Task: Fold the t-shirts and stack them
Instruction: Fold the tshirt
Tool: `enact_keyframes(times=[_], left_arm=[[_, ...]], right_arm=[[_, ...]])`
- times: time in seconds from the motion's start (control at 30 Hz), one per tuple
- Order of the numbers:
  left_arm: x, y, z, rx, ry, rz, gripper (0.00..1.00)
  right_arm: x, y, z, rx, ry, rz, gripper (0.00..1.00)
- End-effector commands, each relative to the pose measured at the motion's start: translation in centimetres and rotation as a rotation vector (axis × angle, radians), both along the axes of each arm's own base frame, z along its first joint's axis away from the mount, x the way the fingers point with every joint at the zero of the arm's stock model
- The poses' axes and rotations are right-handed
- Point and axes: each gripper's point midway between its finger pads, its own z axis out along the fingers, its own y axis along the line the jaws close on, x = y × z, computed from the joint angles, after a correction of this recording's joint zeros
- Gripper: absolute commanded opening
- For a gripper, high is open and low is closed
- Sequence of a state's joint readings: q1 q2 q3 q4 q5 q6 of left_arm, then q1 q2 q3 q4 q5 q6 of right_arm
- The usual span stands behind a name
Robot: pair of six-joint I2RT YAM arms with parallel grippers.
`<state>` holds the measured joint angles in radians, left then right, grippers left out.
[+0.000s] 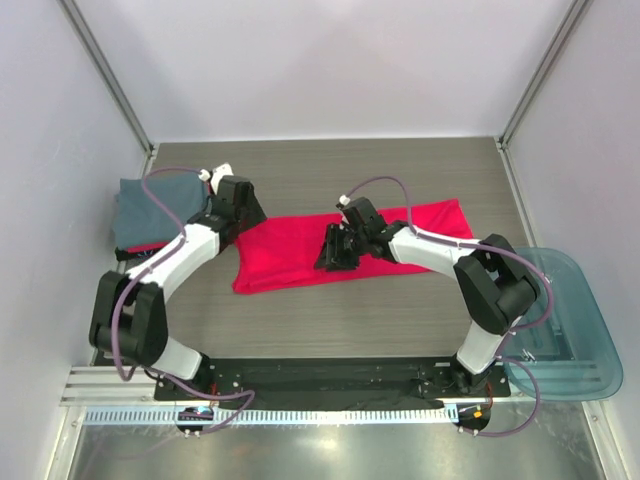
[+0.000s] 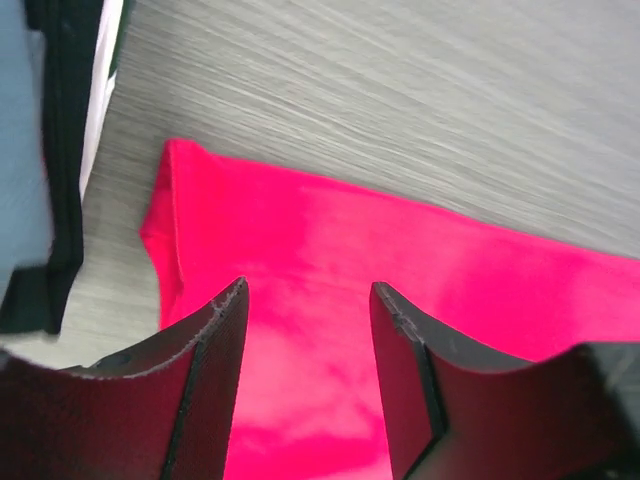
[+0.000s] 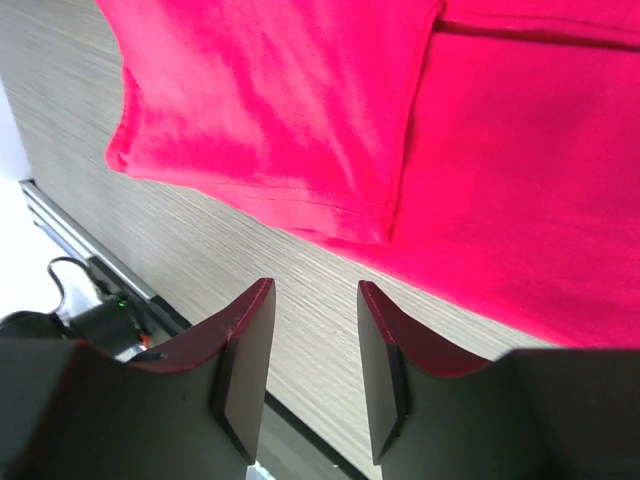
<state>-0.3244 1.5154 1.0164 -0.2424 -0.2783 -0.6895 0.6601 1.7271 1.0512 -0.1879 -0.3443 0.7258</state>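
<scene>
Left end effector (image 2: 305, 290) is released, fingers spread with nothing between them. From the left wrist view I have it over the left end of the red-pink t-shirt (image 1: 290, 258), close to that end's corner. I can't tell whether the tips touch the cloth.

Right end effector (image 3: 315, 290) is also released and empty. Through its gap I see wood grain of the surface (image 1: 350, 170), just beside the shirt's stitched hem. In the top view it sits at about the middle of the shirt.

The red-pink t-shirt lies flat as a long band, slanting across the middle of the surface from near left to far right. The right wrist view shows one layer folded over another.

The blue-grey t-shirt (image 1: 145, 205) sits at the far left edge, just beside the left arm, with a bit of red cloth showing at its near edge.

The teal tub (image 1: 570, 320) is off to the right by the right arm's base, well apart from the shirts.
</scene>
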Motion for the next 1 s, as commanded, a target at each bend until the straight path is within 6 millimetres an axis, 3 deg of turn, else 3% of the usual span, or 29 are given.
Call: enact_keyframes(times=[0.0,0.07,0.1,0.17,0.23,0.27,0.33,0.37,0.57,0.73,0.97], left_arm=[[-1.9,-0.1,1.7,-0.061,-0.031,0.024,0.52],[-4.4,0.0,0.4,-0.08,0.023,0.023,0.5],[-5.4,-0.1,1.3,-0.101,0.003,0.007,0.5],[-8.1,0.1,-0.7,-0.111,0.062,-0.008,0.49],[-10.1,-0.7,-0.5,-0.172,0.064,-0.063,0.48],[-11.7,-0.7,-2.1,-0.188,0.102,-0.069,0.48],[-13.2,-1.7,-1.8,-0.262,0.097,-0.117,0.47],[-14.3,-1.7,-2.9,-0.284,0.121,-0.111,0.47],[-15.9,-1.5,-3.1,-0.323,0.09,-0.118,0.45],[-15.4,-1.6,-3.5,-0.31,0.086,-0.127,0.38],[-15.1,-1.6,-5.7,-0.275,0.146,-0.128,0.36]], right_arm=[[0.3,0.1,1.5,0.005,-0.087,0.039,0.43],[0.6,-0.1,1.7,-0.001,-0.108,0.04,0.43],[0.5,-0.1,1.8,-0.005,-0.11,0.042,0.43],[0.7,-0.2,1.8,-0.011,-0.12,0.043,0.43],[0.9,-0.4,1.8,-0.018,-0.132,0.04,0.43],[0.9,-0.5,1.6,-0.025,-0.136,0.042,0.43],[1.0,-0.6,1.5,-0.032,-0.144,0.041,0.42],[1.0,-0.4,1.6,-0.019,-0.151,0.046,0.42],[1.0,1.6,1.8,0.073,-0.13,0.085,0.42],[1.1,2.8,2.0,0.108,-0.124,0.095,0.42],[1.2,4.1,2.7,0.172,-0.131,0.115,0.42]])
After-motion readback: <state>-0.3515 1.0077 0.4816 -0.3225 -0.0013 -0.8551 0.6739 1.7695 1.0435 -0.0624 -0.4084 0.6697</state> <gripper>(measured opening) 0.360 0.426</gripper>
